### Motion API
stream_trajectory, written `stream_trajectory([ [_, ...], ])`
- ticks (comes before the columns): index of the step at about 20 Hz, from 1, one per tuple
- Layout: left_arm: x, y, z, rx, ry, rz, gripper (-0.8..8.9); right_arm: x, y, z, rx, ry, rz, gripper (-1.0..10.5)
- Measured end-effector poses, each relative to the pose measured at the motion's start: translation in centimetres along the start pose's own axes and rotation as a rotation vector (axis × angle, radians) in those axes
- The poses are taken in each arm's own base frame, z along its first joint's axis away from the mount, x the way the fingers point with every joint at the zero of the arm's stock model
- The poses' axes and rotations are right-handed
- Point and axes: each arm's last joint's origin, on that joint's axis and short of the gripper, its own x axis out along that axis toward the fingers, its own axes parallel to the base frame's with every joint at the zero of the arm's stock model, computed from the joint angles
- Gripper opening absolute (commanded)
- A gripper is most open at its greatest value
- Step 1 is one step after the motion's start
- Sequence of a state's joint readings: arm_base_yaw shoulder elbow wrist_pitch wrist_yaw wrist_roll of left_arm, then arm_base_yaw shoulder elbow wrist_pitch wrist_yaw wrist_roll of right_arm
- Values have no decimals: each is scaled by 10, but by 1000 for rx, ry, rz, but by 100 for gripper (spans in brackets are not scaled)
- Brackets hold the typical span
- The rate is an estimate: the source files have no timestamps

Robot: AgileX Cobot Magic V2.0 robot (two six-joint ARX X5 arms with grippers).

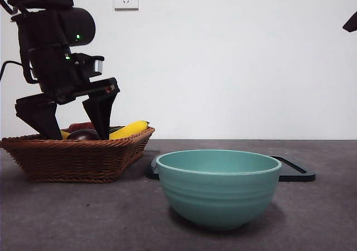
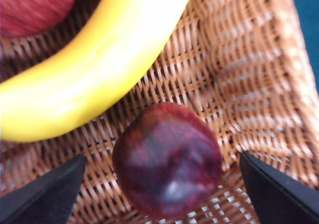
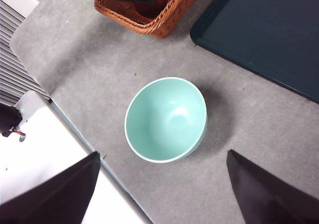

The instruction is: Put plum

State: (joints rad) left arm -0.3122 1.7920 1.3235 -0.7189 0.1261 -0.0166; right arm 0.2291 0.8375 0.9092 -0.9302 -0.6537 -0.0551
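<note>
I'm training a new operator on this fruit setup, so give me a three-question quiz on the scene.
1. True or false: the left end effector has already lifted the plum out of the wicker basket.
2. The teal bowl holds: A) a banana B) nothing C) the plum
3. Fill in: the yellow fruit lying beside the plum is a ____.

Key: 1 false, it straddles the plum with jaws open; 2 B; 3 banana.

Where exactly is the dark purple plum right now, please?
The glossy dark purple plum lies in the woven wicker basket at the front view's left, beside the yellow banana, between the open left end effector's jaws.
</note>
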Motion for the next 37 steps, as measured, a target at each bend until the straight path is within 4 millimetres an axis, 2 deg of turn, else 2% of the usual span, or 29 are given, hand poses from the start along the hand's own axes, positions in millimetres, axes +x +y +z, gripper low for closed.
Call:
stream_trajectory([
  [3, 4, -1, 0, 4, 5, -1, 402, 0, 0, 0, 6, -1, 0, 409],
  [7, 4, -4, 0, 10, 6, -4, 246, 0, 0, 0, 6, -3, 0, 409],
  [11, 3, -4, 0, 9, 15, -4, 243, 0, 0, 0, 6, -3, 0, 409],
  [14, -8, -6, 7, 13, 5, -10, 243, 0, 0, 0, 6, -3, 0, 409],
  [16, -30, -14, 13, 33, -63, -38, 243, 0, 0, 0, 6, -3, 0, 409],
  [19, -87, -38, 13, 98, -205, -105, 243, 0, 0, 0, 6, -3, -1, 409],
  [21, -126, -57, 2, 160, -296, -189, 243, 0, 0, 0, 6, -3, -1, 409],
  [23, -148, -76, -12, 222, -316, -260, 243, 0, 0, 0, 6, -2, -5, 409],
  [25, -157, -95, -24, 286, -299, -301, 244, 0, -1, 0, 8, -1, -28, 409],
  [29, -151, -134, -39, 433, -225, -366, 244, 0, -2, 0, 9, -1, -57, 409],
  [31, -139, -152, -42, 498, -183, -388, 244, 0, -2, 0, 12, -1, -59, 409],
  [37, -76, -186, -43, 597, 4, -382, 244, -7, 0, -2, 29, -29, -168, 409],
])
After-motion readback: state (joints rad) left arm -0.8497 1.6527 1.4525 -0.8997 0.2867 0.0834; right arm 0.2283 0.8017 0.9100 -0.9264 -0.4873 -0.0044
